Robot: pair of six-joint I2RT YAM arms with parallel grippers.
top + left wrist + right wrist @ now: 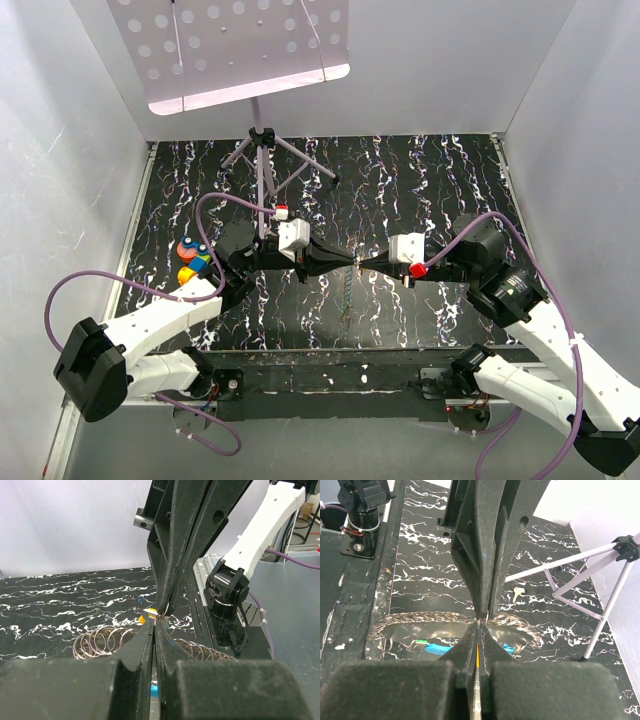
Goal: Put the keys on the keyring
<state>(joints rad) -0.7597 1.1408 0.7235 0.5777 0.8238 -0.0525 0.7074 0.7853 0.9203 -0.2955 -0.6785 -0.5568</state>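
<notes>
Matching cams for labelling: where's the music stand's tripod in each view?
Top external: tripod at upper centre, on the far side of the grippers.
Left wrist: not in it.
Right wrist: tripod at the right edge, its legs splaying down to the table.
Shared landmark: left gripper and right gripper meeting tip to tip, near mid-frame in all three views.
</notes>
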